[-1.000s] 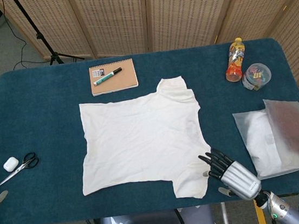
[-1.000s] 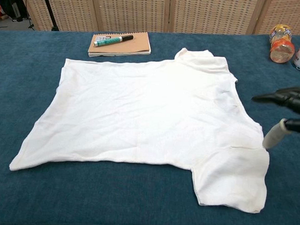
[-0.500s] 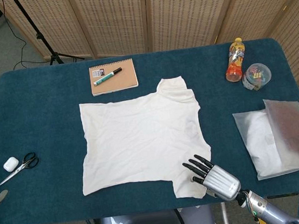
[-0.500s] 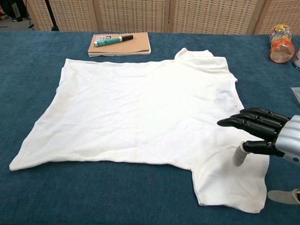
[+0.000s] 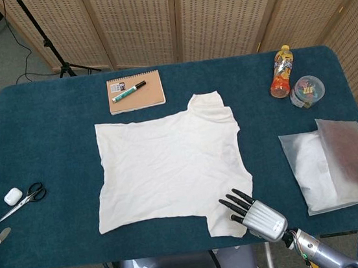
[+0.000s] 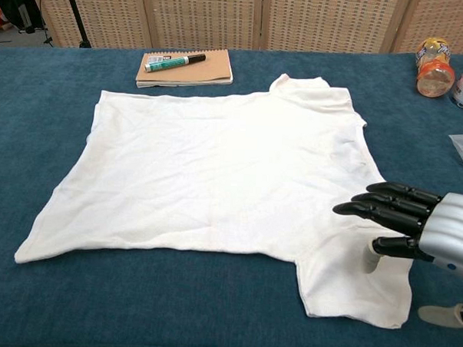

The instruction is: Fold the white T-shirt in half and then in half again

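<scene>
Settling lower over the near sleeve of the white T-shirt (image 6: 217, 154), still flat and unfolded on the table (image 5: 48, 130), right hand (image 6: 414, 220) with fingers extended and empty, poised to grasp.

one T-shirt (image 5: 170, 164), one notebook (image 5: 136, 91), one marker (image 5: 128, 92), one scissors (image 5: 22, 200)

T-shirt (image 5: 169, 162): was plain white
Table (image 5: 49, 143): was dark teal
Notebook (image 5: 136, 91): was tan
Marker (image 5: 128, 92): was green
Bottle (image 5: 280, 72): was orange
Hand (image 6: 421, 224): was black and silver
</scene>
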You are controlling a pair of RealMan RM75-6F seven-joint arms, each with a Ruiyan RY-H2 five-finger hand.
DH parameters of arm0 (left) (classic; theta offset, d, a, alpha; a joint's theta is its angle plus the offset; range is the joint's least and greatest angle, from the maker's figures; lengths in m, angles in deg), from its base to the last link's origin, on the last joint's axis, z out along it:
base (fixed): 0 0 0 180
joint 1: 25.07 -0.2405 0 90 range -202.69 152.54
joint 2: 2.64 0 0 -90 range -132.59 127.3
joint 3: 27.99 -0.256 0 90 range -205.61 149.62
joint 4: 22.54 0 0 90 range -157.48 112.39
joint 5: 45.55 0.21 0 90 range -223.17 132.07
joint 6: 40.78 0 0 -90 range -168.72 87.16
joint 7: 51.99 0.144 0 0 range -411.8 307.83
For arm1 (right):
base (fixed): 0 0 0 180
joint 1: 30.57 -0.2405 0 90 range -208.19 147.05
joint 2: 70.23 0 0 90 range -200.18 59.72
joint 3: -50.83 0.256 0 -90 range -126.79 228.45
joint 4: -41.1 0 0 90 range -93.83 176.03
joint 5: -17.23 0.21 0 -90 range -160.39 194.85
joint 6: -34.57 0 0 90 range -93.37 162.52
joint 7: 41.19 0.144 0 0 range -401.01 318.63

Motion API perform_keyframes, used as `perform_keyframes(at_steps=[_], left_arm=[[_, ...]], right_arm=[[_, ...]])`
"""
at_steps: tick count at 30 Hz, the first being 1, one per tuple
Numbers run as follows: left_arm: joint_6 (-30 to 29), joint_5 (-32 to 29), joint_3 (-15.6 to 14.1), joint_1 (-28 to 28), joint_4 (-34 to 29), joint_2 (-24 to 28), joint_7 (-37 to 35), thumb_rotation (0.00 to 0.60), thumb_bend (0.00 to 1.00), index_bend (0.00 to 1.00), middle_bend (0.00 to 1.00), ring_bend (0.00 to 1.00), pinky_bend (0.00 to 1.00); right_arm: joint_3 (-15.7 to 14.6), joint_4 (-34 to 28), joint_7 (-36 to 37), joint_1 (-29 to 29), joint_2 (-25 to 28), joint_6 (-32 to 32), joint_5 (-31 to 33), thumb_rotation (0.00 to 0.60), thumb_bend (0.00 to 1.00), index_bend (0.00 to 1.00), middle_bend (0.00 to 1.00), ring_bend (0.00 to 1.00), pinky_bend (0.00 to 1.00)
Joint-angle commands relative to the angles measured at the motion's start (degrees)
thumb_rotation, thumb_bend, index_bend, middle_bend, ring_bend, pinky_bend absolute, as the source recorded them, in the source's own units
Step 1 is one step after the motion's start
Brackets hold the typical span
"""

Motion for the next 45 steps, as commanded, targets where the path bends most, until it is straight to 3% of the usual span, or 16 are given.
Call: perform_keyframes(at_steps=[1, 5, 9, 16, 25, 31, 36, 43, 45], left_arm=[[0.1, -0.1, 0.0, 0.0, 0.0, 0.0, 0.0, 0.6, 0.0, 0.0, 0.0, 0.0, 0.0], [0.2, -0.2, 0.1, 0.1, 0.0, 0.0, 0.0, 0.6, 0.0, 0.0, 0.0, 0.0, 0.0], [0.4, -0.5, 0.2, 0.1, 0.0, 0.1, -0.4, 0.6, 0.0, 0.0, 0.0, 0.0, 0.0], [0.7, -0.5, 0.1, 0.1, 0.0, -0.1, -0.2, 0.6, 0.0, 0.0, 0.0, 0.0, 0.0], [0.9, -0.6, 0.1, 0.2, -0.2, -0.3, 0.4, 0.6, 0.0, 0.0, 0.0, 0.0, 0.0], [0.9, -0.6, 0.0, 0.2, -0.1, -0.3, 0.4, 0.6, 0.0, 0.0, 0.0, 0.0, 0.0], [0.9, -0.5, 0.0, 0.2, -0.1, -0.2, 0.3, 0.6, 0.0, 0.0, 0.0, 0.0, 0.0], [0.7, 0.5, -0.2, 0.4, 0.3, -0.7, 0.6, 0.6, 0.0, 0.0, 0.0, 0.0, 0.0], [0.3, 2.1, -0.6, 0.5, 0.9, -1.1, 0.4, 0.6, 0.0, 0.05, 0.0, 0.0, 0.0]], right_arm=[[-0.3, 0.3, -0.4, -0.3, -0.8, -0.6, 0.2, 0.6, 0.05, 0.38, 0.06, 0.0, 0.0], [-0.5, 1.0, -0.6, -0.7, -2.1, -1.2, 0.7, 0.6, 0.08, 0.39, 0.06, 0.0, 0.0], [-0.4, 1.8, -0.2, -0.9, -3.5, -0.6, 1.0, 0.6, 0.18, 0.4, 0.08, 0.0, 0.01], [-0.4, 3.2, 1.1, -1.4, -5.3, 0.4, 1.4, 0.6, 0.42, 0.43, 0.11, 0.0, 0.03], [-0.9, 4.4, 3.7, -1.8, -6.1, 1.4, 2.5, 0.6, 0.66, 0.47, 0.11, 0.0, 0.03], [-1.3, 5.2, 4.4, -1.9, -6.5, 1.8, 2.9, 0.6, 0.65, 0.5, 0.11, 0.0, 0.03], [-1.5, 5.7, 4.8, -2.1, -6.9, 2.0, 3.2, 0.6, 0.57, 0.59, 0.11, 0.0, 0.03], [-1.4, 6.9, 5.6, -2.0, -7.7, 3.5, 3.5, 0.6, 0.54, 0.62, 0.11, 0.0, 0.03], [-1.4, 6.9, 5.7, -2.0, -7.8, 3.8, 3.5, 0.6, 0.54, 0.62, 0.11, 0.0, 0.03]])
